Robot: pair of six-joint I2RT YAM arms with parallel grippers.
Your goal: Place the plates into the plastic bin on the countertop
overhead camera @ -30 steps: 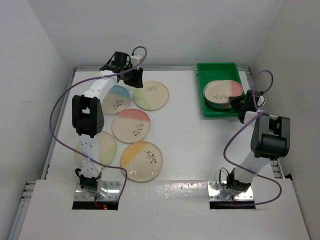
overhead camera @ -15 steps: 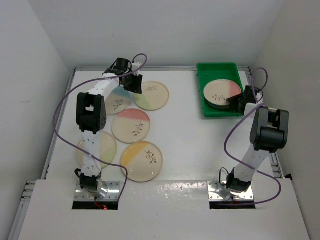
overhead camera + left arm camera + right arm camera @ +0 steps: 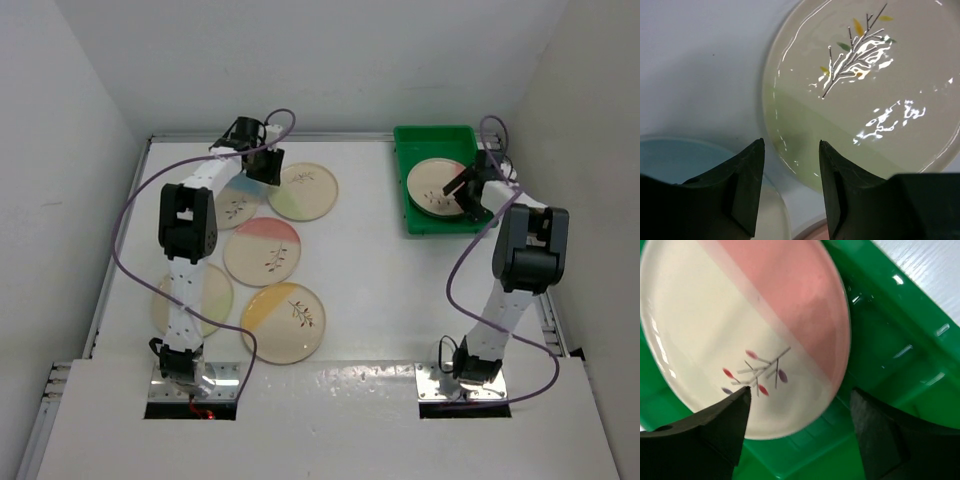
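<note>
left hand (image 3: 790, 147) stood half open and empty, directly over the far-left rim of the green plate (image 3: 865, 90) on the counter (image 3: 700, 60). right hand (image 3: 799, 392) gaped, empty, above the pink plate (image 3: 740, 315) lying in the bin (image 3: 890, 355).

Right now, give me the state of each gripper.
Left gripper: open, holding nothing, above the green plate.
Right gripper: open, holding nothing, above the pink plate in the bin.

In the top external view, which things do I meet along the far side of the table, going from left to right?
Round cream ceramic plate with a blue segment → round cream ceramic plate with a green segment → shallow bright green plastic bin.
</note>
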